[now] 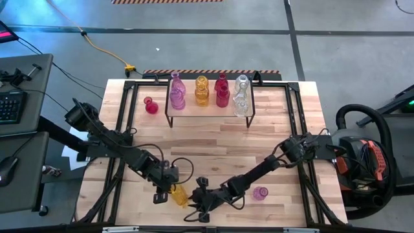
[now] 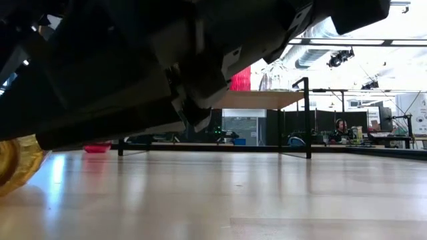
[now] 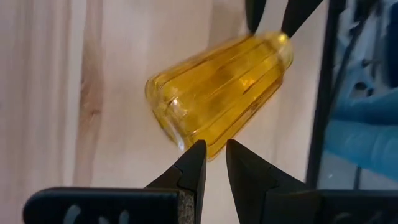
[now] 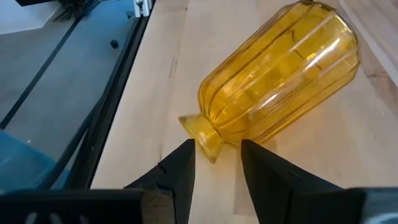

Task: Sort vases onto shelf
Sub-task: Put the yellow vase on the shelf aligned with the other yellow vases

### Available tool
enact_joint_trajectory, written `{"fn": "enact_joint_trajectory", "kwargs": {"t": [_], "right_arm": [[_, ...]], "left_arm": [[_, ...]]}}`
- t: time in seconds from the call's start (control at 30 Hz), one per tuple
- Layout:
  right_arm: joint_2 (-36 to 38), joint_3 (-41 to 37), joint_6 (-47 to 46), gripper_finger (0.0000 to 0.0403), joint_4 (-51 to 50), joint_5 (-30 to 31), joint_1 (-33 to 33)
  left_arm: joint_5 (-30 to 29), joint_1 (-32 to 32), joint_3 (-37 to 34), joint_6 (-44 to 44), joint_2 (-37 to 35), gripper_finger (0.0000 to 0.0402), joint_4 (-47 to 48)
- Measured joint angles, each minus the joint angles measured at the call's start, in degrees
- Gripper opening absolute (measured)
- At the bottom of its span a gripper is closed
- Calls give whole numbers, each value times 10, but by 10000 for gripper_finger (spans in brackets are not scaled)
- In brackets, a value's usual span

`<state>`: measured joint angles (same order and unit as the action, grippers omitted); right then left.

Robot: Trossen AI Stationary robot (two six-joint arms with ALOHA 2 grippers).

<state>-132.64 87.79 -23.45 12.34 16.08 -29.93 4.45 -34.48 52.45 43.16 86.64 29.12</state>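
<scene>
Right gripper [image 4: 214,155] astride yellow vase [image 4: 280,81] neck

Both arms are stretched low toward the near centre; left pincer [image 1: 169,191] is narrowly parted, right pincer [image 1: 194,197] wider.

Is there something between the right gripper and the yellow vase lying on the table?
No. The right gripper sits right at the neck of the yellow vase, fingers either side of the rim, nothing between. The left gripper is at the vase's base, on the opposite end.
</scene>
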Motion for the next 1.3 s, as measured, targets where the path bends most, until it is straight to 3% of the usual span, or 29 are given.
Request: {"fn": "enact_joint_trajectory", "kwargs": {"t": [0.47,0.9,1.3], "right_arm": [[0,0,-20,126,-5,-27,-8],[0,0,-94,126,-33,27,-3],[0,0,-186,126,-65,57,-3]], "left_arm": [[0,0,0,18,0,54,-14],[0,-5,0,47,2,54,-43],[10,-24,0,60,98,54,-157]]}}
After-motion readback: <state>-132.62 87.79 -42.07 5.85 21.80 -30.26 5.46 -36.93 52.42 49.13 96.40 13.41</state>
